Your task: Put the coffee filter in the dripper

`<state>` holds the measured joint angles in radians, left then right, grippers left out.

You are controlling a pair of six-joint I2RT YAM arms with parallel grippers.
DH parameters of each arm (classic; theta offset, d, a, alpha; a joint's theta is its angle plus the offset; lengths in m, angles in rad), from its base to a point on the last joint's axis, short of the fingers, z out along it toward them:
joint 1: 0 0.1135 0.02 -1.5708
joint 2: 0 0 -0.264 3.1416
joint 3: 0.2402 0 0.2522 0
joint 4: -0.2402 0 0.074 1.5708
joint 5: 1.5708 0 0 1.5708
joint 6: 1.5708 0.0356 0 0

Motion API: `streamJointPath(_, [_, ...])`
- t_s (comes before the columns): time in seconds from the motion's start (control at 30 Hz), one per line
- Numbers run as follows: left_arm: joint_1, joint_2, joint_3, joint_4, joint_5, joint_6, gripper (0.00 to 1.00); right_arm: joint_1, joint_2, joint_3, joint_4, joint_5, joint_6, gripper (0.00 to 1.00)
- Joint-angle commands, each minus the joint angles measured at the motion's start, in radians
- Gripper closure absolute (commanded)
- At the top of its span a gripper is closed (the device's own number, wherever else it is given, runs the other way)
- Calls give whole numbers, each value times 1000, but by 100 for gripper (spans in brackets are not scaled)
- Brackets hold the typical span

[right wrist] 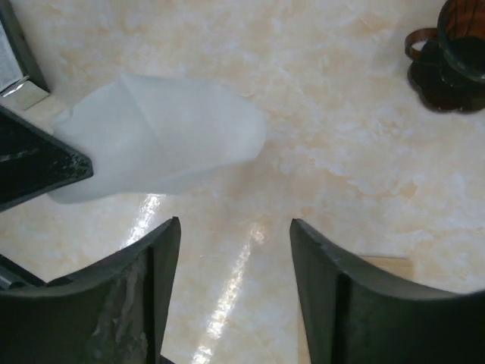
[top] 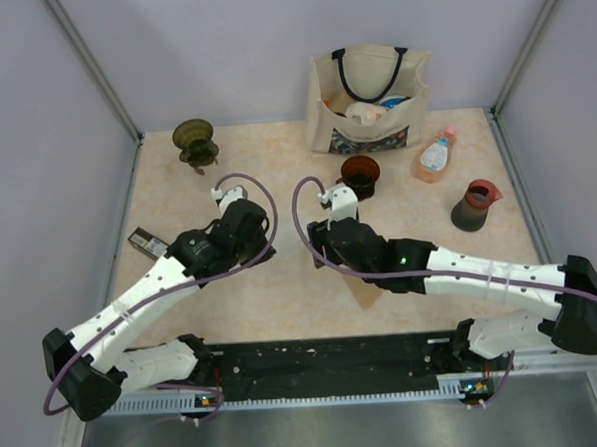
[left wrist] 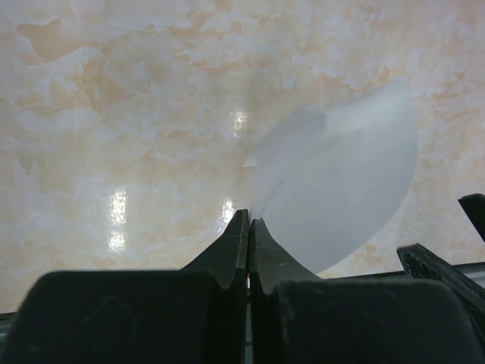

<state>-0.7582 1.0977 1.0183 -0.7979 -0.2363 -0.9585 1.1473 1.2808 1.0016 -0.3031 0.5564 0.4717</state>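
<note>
The pump bottle (top: 436,156) carries a blue-and-white label whose print is too small to read, and the cream tote bag (top: 370,100) shows a patterned pocket. The coffee filter (left wrist: 341,182) is a thin, translucent white paper with a rounded edge and one flap folded over. It is nipped at its lower corner by the left gripper (left wrist: 248,220), whose fingers are pressed together, and it fans out ahead and to the right of them over the marbled table (left wrist: 114,114). The right gripper (right wrist: 235,227) stands wide and holds nothing. The filter lies ahead-left of it, and the dark brown dripper (right wrist: 455,53) sits further ahead-right.
</note>
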Motion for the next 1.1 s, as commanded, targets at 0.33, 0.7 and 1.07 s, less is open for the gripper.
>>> streamJointPath(0.33, [313, 192, 573, -63, -45, 249, 100, -31, -448, -210, 279, 213, -137, 1])
streamJointPath(0.7, [663, 563, 1022, -119, 106, 310, 100, -63, -468, -273, 248, 303, -180, 1])
streamJointPath(1.07, [823, 651, 1025, 14, 178, 334, 100, -69, -448, -287, 216, 300, -188, 1])
